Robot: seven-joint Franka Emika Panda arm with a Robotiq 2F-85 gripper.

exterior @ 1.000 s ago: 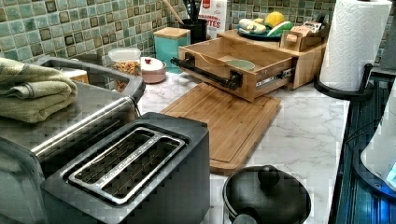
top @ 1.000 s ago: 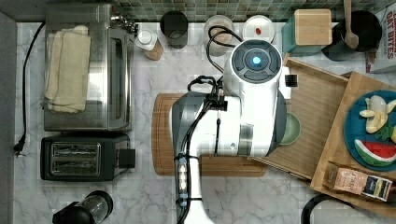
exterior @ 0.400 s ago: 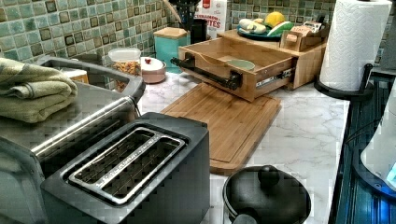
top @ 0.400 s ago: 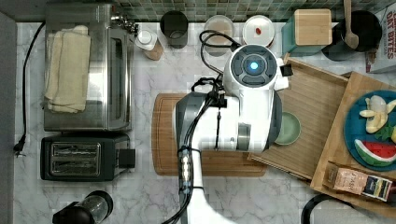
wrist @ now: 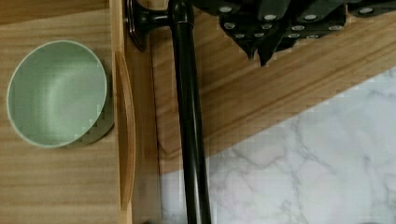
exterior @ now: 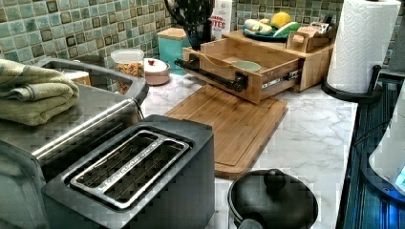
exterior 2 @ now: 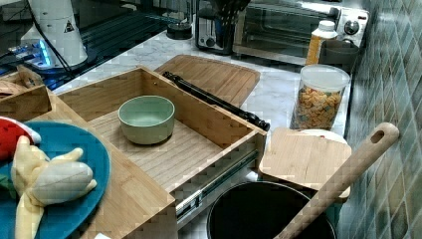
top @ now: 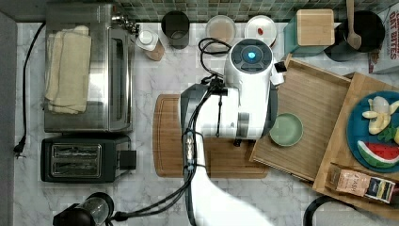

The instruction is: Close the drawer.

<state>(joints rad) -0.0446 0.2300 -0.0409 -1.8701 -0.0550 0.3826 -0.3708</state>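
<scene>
Drawer [exterior 2: 164, 149] hangs wide open at centre of the right view, bowl [exterior 2: 146, 118] riding inside, black handle [wrist: 189, 121] facing the board [exterior: 229, 126]. Tool [wrist: 266, 44] hovers just beside that handle, apparently lined up to push it home; its fingers are pressed together.

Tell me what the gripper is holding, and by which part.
Nothing is held: the gripper hangs shut beside the black bar handle of the light-wood drawer.

A black toaster [top: 84, 162] sits beside a cutting board [top: 171, 136], with a paper-towel roll [exterior: 361, 45] nearby.
</scene>
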